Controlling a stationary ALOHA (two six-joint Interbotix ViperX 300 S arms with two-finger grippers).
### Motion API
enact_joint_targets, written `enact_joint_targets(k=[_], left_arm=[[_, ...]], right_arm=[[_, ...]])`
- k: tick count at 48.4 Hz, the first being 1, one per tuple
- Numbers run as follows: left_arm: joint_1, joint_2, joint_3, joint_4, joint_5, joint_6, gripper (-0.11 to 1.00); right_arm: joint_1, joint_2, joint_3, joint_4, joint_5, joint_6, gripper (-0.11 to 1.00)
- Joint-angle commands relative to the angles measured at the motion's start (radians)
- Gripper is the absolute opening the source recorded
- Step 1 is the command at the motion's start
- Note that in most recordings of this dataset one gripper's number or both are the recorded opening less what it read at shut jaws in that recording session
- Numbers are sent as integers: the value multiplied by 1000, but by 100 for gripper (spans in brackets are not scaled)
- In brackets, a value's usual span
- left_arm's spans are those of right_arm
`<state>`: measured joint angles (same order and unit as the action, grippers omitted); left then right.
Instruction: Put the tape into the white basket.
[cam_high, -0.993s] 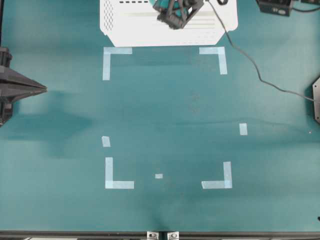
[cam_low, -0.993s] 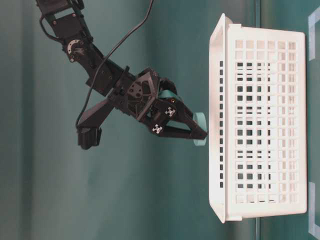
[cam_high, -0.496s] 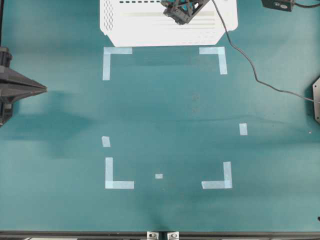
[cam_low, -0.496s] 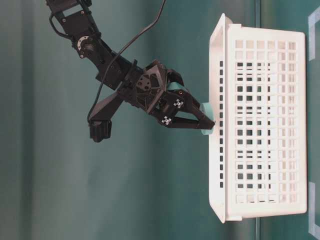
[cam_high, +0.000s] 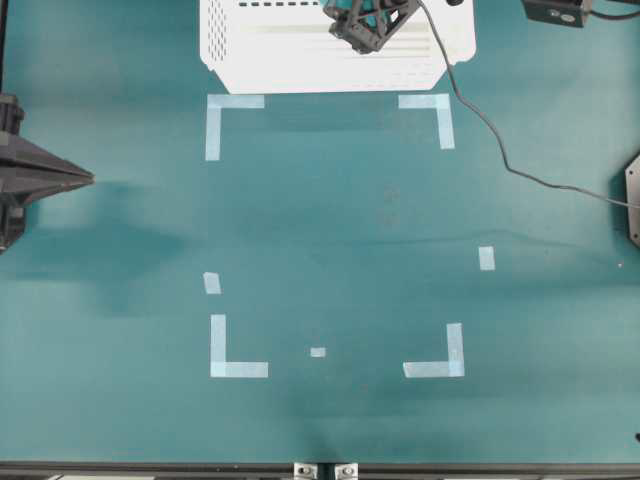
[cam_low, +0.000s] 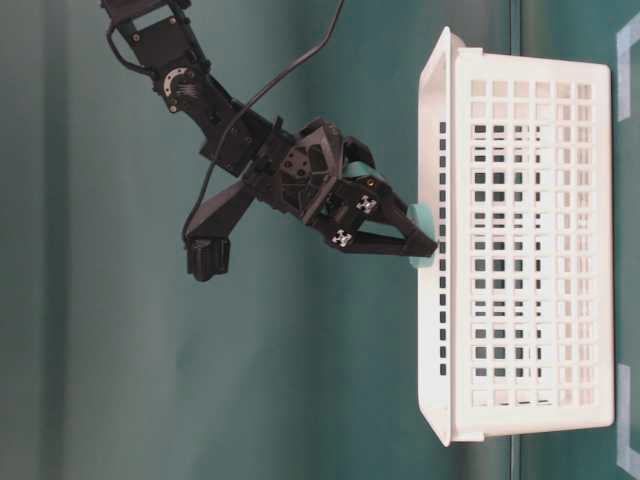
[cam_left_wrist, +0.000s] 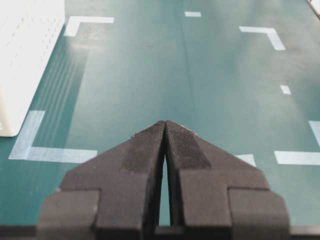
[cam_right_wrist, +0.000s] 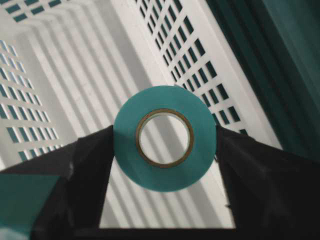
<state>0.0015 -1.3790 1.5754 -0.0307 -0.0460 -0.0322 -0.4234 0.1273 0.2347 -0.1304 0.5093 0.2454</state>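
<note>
Teal tape sits gripped in the right jaws above the white basket — left jaws closed, empty.

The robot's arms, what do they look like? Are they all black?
Yes, mostly black. The right arm is built of chunky black blocks with a silver round joint, and a black cable loops off it. Its tool has pointed fingers and small white cross marks. The left tool has two ribbed black fingers forming a wedge.

Pale tape corner marks, teal table
</note>
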Motion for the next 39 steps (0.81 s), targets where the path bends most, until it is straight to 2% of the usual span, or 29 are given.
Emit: enact_joint_targets(k=[1,5,10,24,39], left_arm=[[3,8,-12,2,-3,2,-11],[3,8,-12,2,-3,2,-11],[3,8,-12,2,-3,2,-11],[3,9,-12,2,-3,2,-11],[3,8,-12,2,-3,2,-11]], right_arm=[[0,-38,-2,-2,-11,2,83],[-2,-38,3,0,-11,2,96],[0,-38,0,0,-12,2,91],[15,-75,-2,-2,-31,2,91],[84,-114,-3,-2,-40,2,91]])
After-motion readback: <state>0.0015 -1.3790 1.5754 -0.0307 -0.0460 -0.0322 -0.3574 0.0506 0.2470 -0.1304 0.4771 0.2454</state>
